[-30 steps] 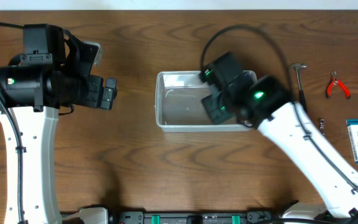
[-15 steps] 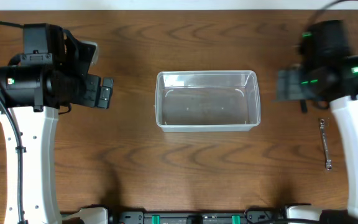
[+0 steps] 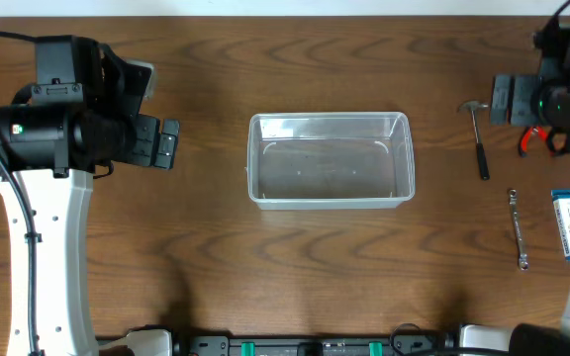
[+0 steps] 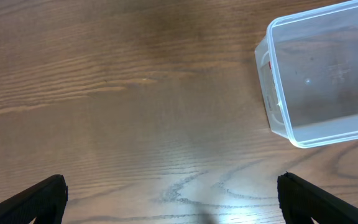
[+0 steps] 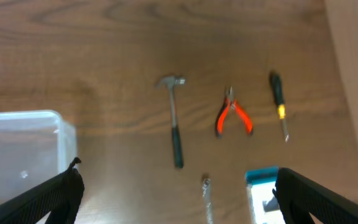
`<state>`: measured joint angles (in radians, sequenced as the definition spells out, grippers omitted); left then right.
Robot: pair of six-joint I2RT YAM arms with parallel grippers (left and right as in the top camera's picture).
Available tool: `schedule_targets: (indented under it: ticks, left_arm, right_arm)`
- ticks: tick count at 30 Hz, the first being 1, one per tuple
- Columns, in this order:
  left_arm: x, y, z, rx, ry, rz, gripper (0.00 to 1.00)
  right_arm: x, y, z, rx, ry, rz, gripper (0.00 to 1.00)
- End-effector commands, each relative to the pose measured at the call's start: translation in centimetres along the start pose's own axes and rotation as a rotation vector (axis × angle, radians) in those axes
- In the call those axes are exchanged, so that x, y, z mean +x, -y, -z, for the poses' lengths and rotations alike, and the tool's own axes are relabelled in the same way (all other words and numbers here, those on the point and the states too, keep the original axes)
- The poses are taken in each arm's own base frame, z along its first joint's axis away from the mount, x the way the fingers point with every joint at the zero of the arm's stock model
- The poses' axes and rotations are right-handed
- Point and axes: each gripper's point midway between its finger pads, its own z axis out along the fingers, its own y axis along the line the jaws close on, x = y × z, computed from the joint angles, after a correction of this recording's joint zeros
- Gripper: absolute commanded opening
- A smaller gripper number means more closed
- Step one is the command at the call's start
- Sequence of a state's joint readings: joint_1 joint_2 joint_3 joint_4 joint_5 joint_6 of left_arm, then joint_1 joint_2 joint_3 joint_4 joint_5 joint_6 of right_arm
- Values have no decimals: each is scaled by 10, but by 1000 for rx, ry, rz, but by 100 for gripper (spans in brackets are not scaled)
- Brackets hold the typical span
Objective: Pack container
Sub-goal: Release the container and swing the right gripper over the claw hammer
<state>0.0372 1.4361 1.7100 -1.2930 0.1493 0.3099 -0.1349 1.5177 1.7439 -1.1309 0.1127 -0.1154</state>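
The clear plastic container (image 3: 330, 163) stands empty at the middle of the table; its corner also shows in the left wrist view (image 4: 322, 81) and the right wrist view (image 5: 20, 149). My right gripper (image 3: 508, 101) hangs open at the far right, above a hammer (image 3: 479, 138) (image 5: 174, 121), red-handled pliers (image 5: 232, 115) and a screwdriver (image 5: 278, 106), with nothing between its fingers (image 5: 322, 196). A wrench (image 3: 517, 229) lies nearer the front. My left gripper (image 3: 166, 144) is open over bare wood, well left of the container.
A small blue-and-white box (image 3: 565, 222) (image 5: 263, 186) lies at the right edge beside the wrench (image 5: 207, 196). The pliers (image 3: 534, 138) are partly under my right arm in the overhead view. The arm bases stand at the front left and front right.
My right arm has swung from over the container to the far right, above the hand tools, and its jaws have opened wider. The left arm has barely moved.
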Motion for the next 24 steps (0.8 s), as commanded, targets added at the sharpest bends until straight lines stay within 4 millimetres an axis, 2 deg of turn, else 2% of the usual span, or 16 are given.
schedule_targets:
  ticks: [1, 6, 10, 15, 20, 24]
  left_arm:
    - [-1, -1, 3, -13, 9, 11, 98]
    - [1, 0, 3, -11, 1, 12, 98]
    - [0, -1, 3, -11, 3, 12, 98]
    - [0, -1, 3, -12, 6, 12, 98]
    - [4, 0, 3, -8, -10, 13, 98]
    - [3, 0, 3, -8, -8, 13, 98]
  right_arm:
    - [-6, 8, -26, 20, -23, 71, 99]
    - [-5, 11, -75, 18, -90, 90, 99]
    - [-9, 9, -105, 9, -133, 112, 99]
    - [-5, 2, -133, -87, -218, 158, 99]
    - [5, 11, -153, -116, -322, 130, 99]
    - [10, 9, -167, -133, -361, 98, 99]
